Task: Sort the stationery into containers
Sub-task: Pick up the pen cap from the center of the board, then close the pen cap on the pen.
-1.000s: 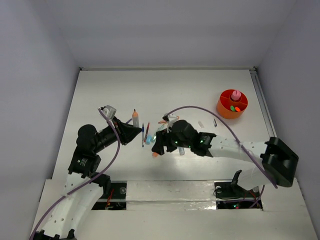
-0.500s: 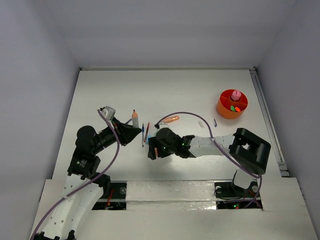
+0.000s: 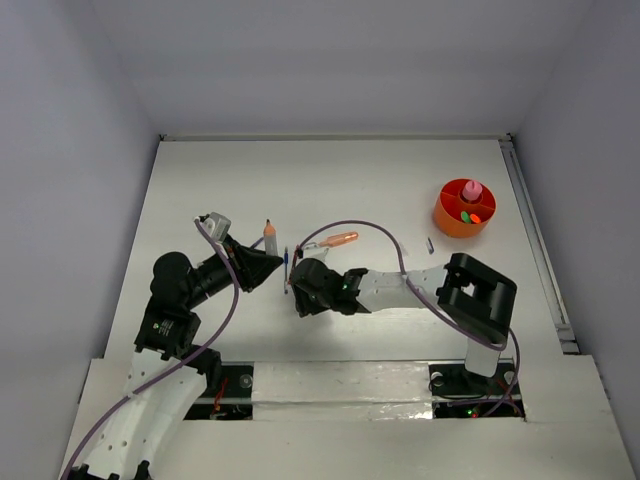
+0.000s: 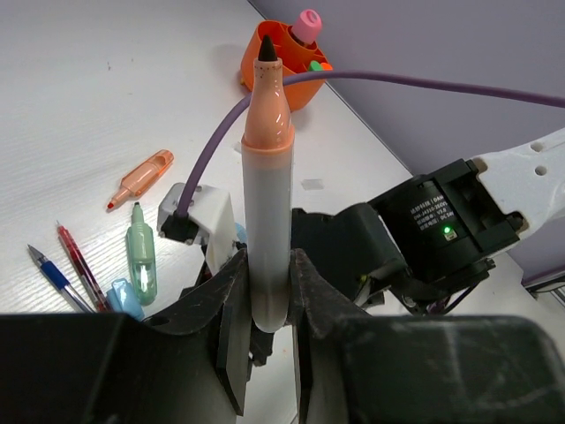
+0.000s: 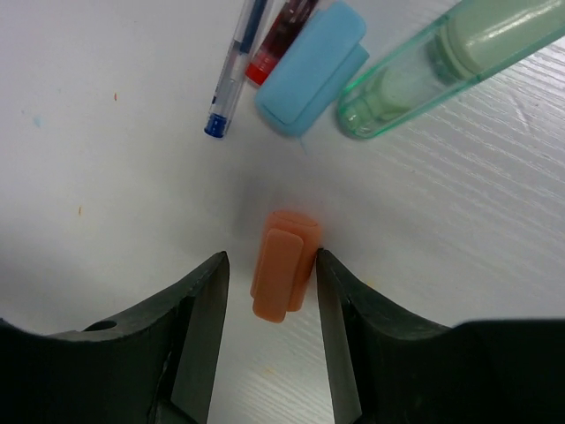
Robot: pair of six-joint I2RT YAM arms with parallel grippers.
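marker (image 4: 267,177) is clamped in the left gripper (image 4: 267,265), with the fingers closed tight on the pale barrel below the orange collar. its long axis stands upright across the fingers, black tip pointed up. in the top view the marker (image 3: 269,237) is seen upright over the table, left of centre, with the left gripper (image 3: 264,262) behind it.

orange cap (image 5: 284,263) is laid flat on the table between the fingers of the right gripper (image 5: 270,265). its long axis is set roughly along the fingers, slightly tilted, clip side up. the fingers are held apart around it. one finger (image 5: 346,318) is at the cap's edge, but contact cannot be confirmed. a clear gap is seen at the other. nothing is gripped.

just beyond the cap, blue pen (image 5: 234,71), red pen (image 5: 282,26), light blue eraser (image 5: 313,66) and green clear tube (image 5: 441,62) are grouped close together. orange highlighter (image 3: 338,239) is laid a little further out. orange container (image 3: 462,215) is placed well apart, far right.
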